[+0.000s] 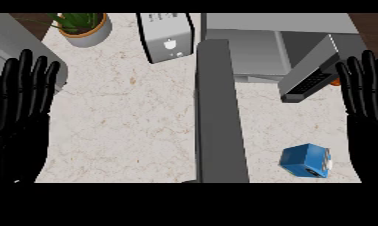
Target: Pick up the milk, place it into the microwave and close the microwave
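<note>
Counter (133, 120): I see a pale speckled stone top that carries everything in the head view.
Microwave (251, 52): a grey box at the upper right; I read its cavity as open toward me, though I cannot make out the inside clearly.
Microwave door (220, 115): a long dark grey slab running down the middle of the view; I take it for the door swung wide open, seen edge-on.
Grey panel (314, 70): a tilted slab with a dark keypad-like face right of the cavity; I cannot tell what it belongs to.
White appliance (168, 37): a boxy white unit just left of the microwave, at the back.
Left hand (26, 105): resting at the left edge, fingers straight and up, holding nothing.
Right hand (362, 105): at the right edge, fingers straight and up, also empty.
Potted plant (83, 27): back left corner, well out of the way.
Milk (306, 160): a blue carton with a white face, tilted, on the counter right of the door and near the front edge, untouched.
Step in hand: I judge the pick has not begun. The right hand is nearest, so I would bring it down and inward over the carton, wrap the sides, and keep clear of the door edge beside it.
</note>
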